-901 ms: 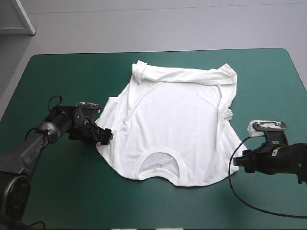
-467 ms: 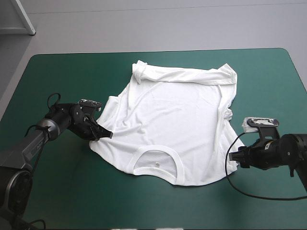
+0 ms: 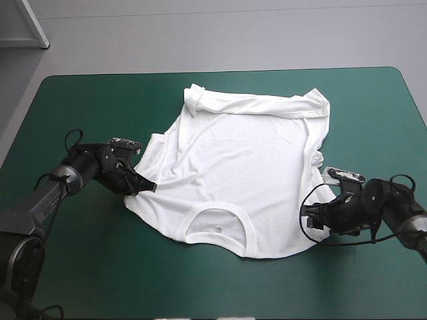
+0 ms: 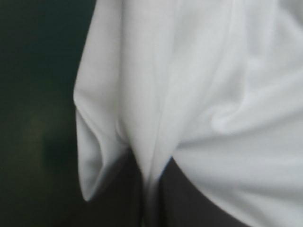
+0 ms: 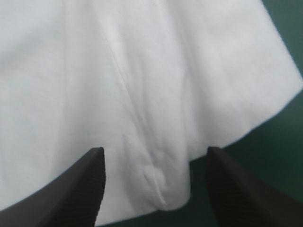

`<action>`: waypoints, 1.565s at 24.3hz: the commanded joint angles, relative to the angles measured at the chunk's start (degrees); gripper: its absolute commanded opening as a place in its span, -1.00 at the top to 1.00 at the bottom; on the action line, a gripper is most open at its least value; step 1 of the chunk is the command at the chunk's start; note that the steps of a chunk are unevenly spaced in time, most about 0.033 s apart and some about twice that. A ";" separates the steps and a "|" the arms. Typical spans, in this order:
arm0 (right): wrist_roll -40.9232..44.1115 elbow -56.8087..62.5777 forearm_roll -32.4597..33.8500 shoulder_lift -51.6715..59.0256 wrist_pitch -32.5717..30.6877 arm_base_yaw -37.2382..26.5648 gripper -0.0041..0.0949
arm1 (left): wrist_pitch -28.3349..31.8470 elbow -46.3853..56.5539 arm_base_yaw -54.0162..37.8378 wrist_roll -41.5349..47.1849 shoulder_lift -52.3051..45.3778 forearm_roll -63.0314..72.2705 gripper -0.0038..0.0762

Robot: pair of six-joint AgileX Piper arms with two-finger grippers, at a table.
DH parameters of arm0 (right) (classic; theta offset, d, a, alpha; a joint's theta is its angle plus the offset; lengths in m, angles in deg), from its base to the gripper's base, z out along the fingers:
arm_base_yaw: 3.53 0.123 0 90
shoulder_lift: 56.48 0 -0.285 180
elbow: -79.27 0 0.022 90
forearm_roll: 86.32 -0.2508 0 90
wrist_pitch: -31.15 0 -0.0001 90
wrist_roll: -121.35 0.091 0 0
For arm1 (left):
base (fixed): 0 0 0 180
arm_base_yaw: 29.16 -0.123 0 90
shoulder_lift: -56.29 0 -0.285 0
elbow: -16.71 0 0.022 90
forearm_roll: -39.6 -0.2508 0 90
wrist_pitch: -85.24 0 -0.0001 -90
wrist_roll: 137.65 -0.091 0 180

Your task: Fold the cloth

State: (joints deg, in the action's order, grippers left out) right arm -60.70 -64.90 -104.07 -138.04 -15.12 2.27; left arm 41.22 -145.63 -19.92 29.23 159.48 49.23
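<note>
T-shirt point(image 3: 247, 167) lengthwise near-to-far, collar point(image 3: 220, 230) nearest

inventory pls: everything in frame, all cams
T-shirt: 1, white, spread mostly flat at the table's middle, collar toward the near edge, some wrinkles.
Table cover: 1, teal-green, under the T-shirt, showing on all sides of it.
Left pincer: 1, black, at the T-shirt's left edge, shut on a fold of the cloth.
Right pincer: 1, black, at the T-shirt's near right corner, open, the cloth's edge lying between its fingers.
</note>
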 commanded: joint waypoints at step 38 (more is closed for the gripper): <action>0.23 -79.30 16.04 11.41 -9.64 1.44 0.95 | -17.63 -73.94 0.89 -0.71 -20.75 4.01 0.93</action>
State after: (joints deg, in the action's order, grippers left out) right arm -60.48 -138.68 -91.36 -127.38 -29.25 3.70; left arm 19.16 -215.58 -19.19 28.48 139.88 53.83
